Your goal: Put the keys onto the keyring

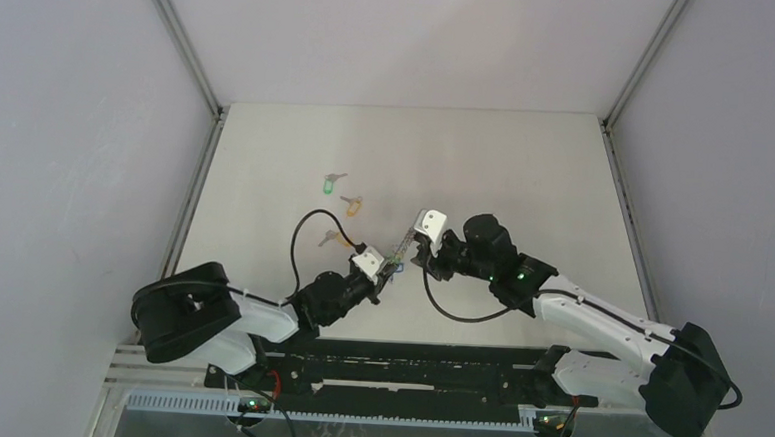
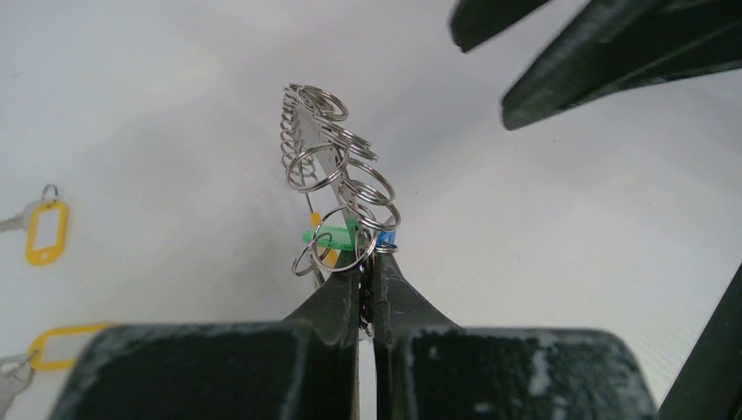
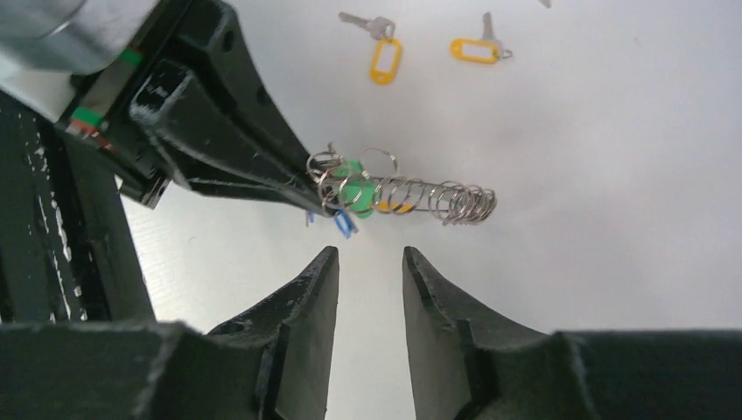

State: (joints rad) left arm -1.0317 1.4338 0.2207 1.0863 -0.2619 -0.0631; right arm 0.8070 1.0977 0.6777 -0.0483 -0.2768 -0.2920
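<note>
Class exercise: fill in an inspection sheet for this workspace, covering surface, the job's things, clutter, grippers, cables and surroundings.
Surface: pale table, no spills seen.
Job's things: keyring, a string of metal rings with green, blue and yellow tags at one end, held by that end. Three keys lie loose on the table apart from it, one green-tagged, two orange-tagged.
Clutter: nothing seen.
Grippers: left gripper shut on the keyring's tagged end. Right gripper open, empty, facing the keyring without touching it.
Cables: a black cable loops off each arm.
Surroundings: grey walls on three sides.
</note>
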